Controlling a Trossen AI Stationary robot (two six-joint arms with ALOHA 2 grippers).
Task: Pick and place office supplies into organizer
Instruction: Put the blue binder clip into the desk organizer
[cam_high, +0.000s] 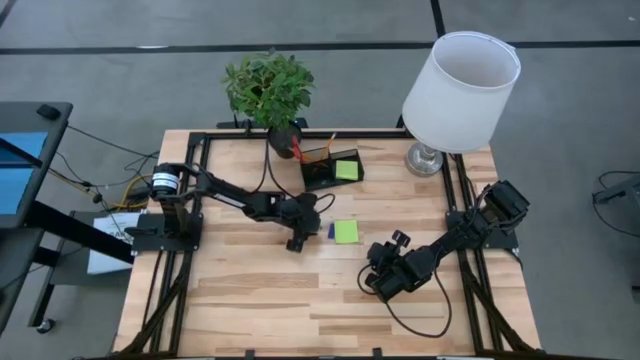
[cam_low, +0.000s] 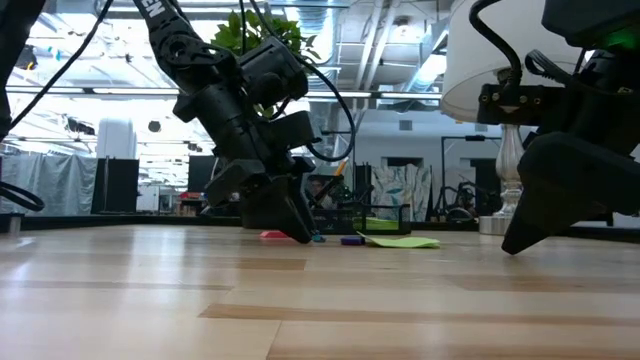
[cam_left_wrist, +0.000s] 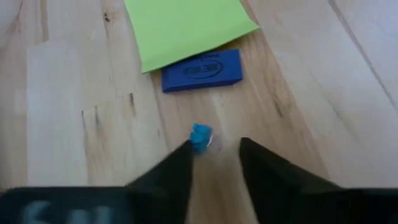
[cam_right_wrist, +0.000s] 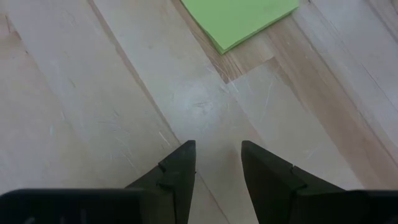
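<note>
My left gripper (cam_left_wrist: 214, 149) is open and points down at the table's middle, its tips close above the wood (cam_low: 303, 234). A tiny blue piece (cam_left_wrist: 201, 135) lies on the wood right at one fingertip, between the fingers. Just beyond lie a blue eraser (cam_left_wrist: 202, 70) and a lime-green sticky-note pad (cam_left_wrist: 186, 28), both flat on the table. A pink piece (cam_low: 272, 235) lies beside the gripper. The dark organizer (cam_high: 333, 168) stands at the far middle with a green pad (cam_high: 346, 170) and red-handled scissors (cam_high: 296, 150) in it. My right gripper (cam_right_wrist: 217, 155) is open over bare wood, to the right of and nearer than the loose pad. My left gripper has one fingertip (cam_left_wrist: 185, 151) right against the near side of the tiny blue piece (cam_left_wrist: 199, 142), coming slanting down from the table's left. Whether the tip touches the piece, I cannot tell. The piece lies on the wood, in the gap between the fingers.
A potted plant (cam_high: 268, 88) stands at the far edge beside the organizer. A white-shaded lamp (cam_high: 460, 90) stands at the far right on a metal foot (cam_high: 427, 158). Black rails (cam_high: 460, 200) run along the table's sides. The near half of the table is bare wood (cam_high: 300, 300).
</note>
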